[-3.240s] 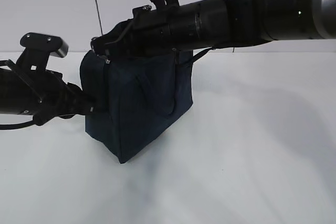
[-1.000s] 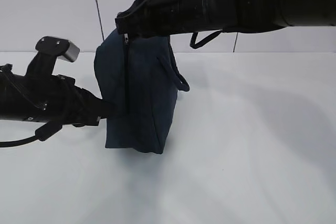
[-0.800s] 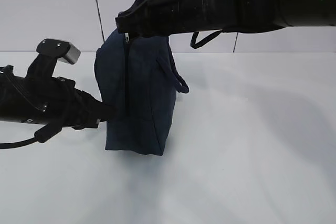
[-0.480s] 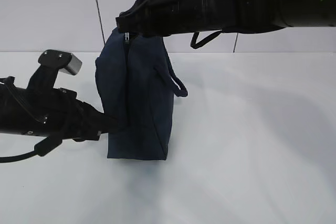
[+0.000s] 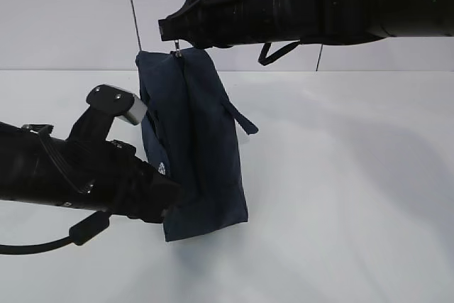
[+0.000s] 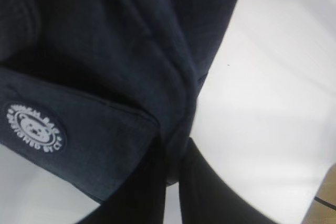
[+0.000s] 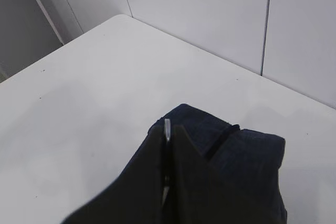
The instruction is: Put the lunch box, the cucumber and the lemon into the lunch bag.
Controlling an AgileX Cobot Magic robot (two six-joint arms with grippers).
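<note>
Two sets of fingers pinch the lunch bag [image 5: 191, 140]: your right gripper [image 5: 175, 39] is closed on the metal zipper pull [image 7: 167, 129] at its top, your left gripper [image 6: 170, 169] clamps soft navy fabric low on a corner. Between them the limp, boxy bag hangs stretched over the smooth white desk [image 5: 340, 175]. You look to be working the zipper; next, keep tension. No food shows.

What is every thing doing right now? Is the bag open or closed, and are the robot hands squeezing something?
lunch bag: hangs stretched, tilted; whether its zipper is open cannot be told.
zipper pull: pinched in the right end effector, at the bag's top.
right end effector: shut on the zipper pull.
left end effector: shut on the bag's lower edge.
strap handle: hangs loose on the bag's side.
</note>
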